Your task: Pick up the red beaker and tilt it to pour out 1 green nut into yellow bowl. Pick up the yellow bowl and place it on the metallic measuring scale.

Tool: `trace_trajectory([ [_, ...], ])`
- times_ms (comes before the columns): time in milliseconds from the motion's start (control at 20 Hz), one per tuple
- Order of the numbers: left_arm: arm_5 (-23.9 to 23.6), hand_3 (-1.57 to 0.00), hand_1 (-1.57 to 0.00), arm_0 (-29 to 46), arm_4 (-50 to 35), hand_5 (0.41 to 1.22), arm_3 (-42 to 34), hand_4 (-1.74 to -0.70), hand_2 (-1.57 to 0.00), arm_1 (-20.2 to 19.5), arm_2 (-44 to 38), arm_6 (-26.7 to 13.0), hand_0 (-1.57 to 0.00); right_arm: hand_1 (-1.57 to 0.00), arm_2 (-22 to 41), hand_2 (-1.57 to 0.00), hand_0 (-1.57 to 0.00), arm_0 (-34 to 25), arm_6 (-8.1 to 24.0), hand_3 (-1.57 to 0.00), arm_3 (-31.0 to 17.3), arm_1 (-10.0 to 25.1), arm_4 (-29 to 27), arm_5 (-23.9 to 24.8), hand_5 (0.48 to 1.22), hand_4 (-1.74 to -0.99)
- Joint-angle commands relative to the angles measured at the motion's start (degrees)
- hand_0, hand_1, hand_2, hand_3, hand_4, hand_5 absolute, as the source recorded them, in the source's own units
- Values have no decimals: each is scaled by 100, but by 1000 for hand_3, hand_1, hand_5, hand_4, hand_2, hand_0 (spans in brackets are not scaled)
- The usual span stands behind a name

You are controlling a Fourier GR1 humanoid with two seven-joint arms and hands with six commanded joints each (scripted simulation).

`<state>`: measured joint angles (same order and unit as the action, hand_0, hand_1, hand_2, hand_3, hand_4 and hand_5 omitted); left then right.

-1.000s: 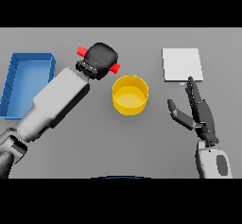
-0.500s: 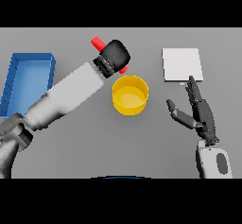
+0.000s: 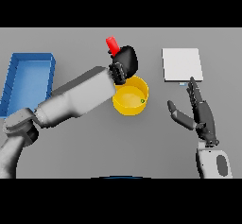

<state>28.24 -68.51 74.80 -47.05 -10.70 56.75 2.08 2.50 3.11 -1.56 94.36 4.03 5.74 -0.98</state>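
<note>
The left hand (image 3: 125, 62) has its fingers curled tight round the red beaker (image 3: 112, 44), which pokes out above the hand, over the far rim of the bowl (image 3: 138, 106). The beaker looks small, stiff and light, so a grip round its middle should do. A little green nut (image 3: 142, 100) lies inside the bowl. The bowl looks light and hard, maybe smooth; its rim seems best to grab. The right hand (image 3: 201, 116) waits with fingers straight and apart, near the scale (image 3: 182, 64).

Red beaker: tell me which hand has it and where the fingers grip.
The left hand holds the red beaker by its lower part, above the yellow bowl. The right hand holds nothing.
</note>
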Motion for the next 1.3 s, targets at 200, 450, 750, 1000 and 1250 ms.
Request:
trace_trajectory([
  [200,133,-1567,-1571,-290,229,1221,257,-1740,-1571,86,248,125,-1571,1,-2,1,1,-11,-159,1,-119,37,78,6,598,-1277],
  [450,136,-1570,-1571,-469,410,1221,346,-1741,-1571,93,453,232,-1571,1,4,1,1,-75,-74,1,-101,20,142,91,585,-1245],
  [750,-96,-1571,-1571,-997,397,1171,523,-1738,-1571,-29,161,153,-1571,1,10,1,1,-83,-139,1,-121,9,112,53,595,-1219],
  [1000,-675,-1284,-1416,-1909,237,1205,893,-1631,-1407,-533,-562,234,-1571,1,-72,1,1,-127,-182,1,-112,119,-50,-86,626,-1241],
  [1250,-632,-1477,-1520,-2664,-395,1216,1847,-1578,-1517,-971,-1863,-214,-1571,1,36,1,1,-107,-201,1,-60,86,-43,-161,644,-1281],
])
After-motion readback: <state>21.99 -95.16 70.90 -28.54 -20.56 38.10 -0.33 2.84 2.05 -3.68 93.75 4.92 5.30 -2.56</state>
